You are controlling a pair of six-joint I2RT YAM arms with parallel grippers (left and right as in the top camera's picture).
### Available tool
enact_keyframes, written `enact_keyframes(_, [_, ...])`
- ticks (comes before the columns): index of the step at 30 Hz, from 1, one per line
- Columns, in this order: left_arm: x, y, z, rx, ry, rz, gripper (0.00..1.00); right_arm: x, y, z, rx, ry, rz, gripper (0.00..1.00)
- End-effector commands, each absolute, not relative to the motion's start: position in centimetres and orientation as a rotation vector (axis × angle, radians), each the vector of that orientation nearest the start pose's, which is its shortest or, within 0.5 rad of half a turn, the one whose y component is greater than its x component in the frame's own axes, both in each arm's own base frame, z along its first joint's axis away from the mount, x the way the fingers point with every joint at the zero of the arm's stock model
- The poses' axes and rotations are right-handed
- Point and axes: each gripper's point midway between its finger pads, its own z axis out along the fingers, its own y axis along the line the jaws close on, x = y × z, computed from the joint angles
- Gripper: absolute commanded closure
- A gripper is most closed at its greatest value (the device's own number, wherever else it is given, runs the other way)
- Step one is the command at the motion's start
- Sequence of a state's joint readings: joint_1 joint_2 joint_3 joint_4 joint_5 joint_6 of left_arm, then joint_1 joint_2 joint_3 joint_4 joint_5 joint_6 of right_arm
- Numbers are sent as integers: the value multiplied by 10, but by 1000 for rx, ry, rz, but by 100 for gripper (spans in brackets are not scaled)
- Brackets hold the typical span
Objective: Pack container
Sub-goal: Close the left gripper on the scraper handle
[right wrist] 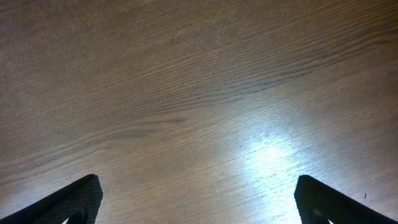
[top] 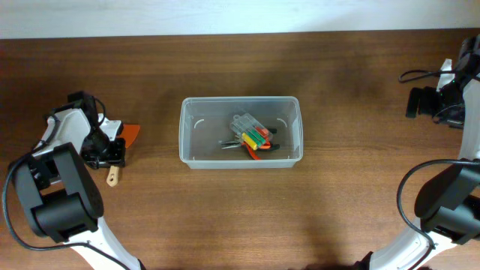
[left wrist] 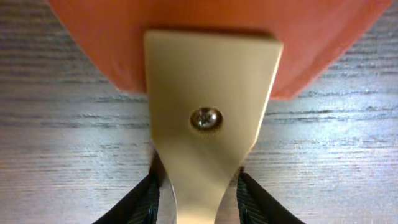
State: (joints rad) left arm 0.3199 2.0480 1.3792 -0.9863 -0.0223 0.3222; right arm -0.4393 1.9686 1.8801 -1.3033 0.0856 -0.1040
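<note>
Container (top: 240, 100): clear, translucent rectangular plastic tub, upright at mid-desk between the arms.
Left tool (left wrist: 198, 186): closing on the tan handle of an orange-bladed scraper (left wrist: 208, 93), which lies on the brown wooden desk (top: 240, 210) well left of the container.
Contents: coloured hand tools (top: 251, 139) lie inside.
Right tool (right wrist: 198, 186): fingers wide apart over bare desk, far right.
Handling: probably light, stiff and slick; grip the thick rim.
Views: only the left wrist view shows the handle's screw; only overhead shows the container.
</note>
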Motion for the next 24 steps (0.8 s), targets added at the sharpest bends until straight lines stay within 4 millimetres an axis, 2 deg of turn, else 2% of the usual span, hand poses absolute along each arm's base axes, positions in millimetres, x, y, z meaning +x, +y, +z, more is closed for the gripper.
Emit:
enact_keyframes(1, [328,110,-8,14,3249,-37,59,369,-192,152,530,2940,-191,1])
enact_keyframes(9, [324,112,-8,16,3266,-23,69,369,-192,152,530,2940,-191,1])
enact_keyframes(17, [323,111,-8,16,3270,-26,70,369,-192,152,530,2939,-191,1])
enact_keyframes(21, [322,111,-8,16,3272,-27,78,369,-192,152,530,2940,-191,1])
enact_keyframes(24, [322,111,-8,16,3273,-27,79,369,-192,152,530,2939,-191,1])
